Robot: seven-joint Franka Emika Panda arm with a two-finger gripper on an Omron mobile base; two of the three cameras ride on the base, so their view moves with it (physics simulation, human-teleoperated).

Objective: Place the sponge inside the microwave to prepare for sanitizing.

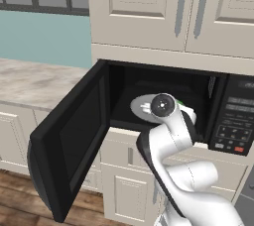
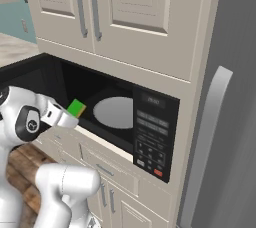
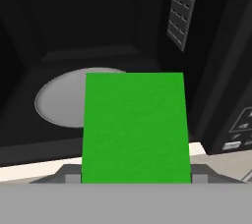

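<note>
The sponge [image 3: 135,127] shows its bright green face in the middle of the hand view, and my gripper [image 3: 135,179] is shut on it from both sides. From the right base view the sponge [image 2: 76,108] sits at the tip of my gripper [image 2: 73,112], right at the mouth of the black microwave [image 2: 155,132], above its front sill. The white round turntable [image 3: 59,102] lies just beyond and left of the sponge. In the left base view my arm hides most of the sponge [image 1: 179,103], leaving a green sliver inside the microwave [image 1: 235,121].
The microwave door [image 1: 69,141] hangs wide open to the left, swung out into the room. Cream cabinets [image 1: 144,7] are above and drawers [image 2: 107,169] below. A grey fridge [image 2: 235,72] with a long handle stands at right. A marble counter [image 1: 34,81] runs left.
</note>
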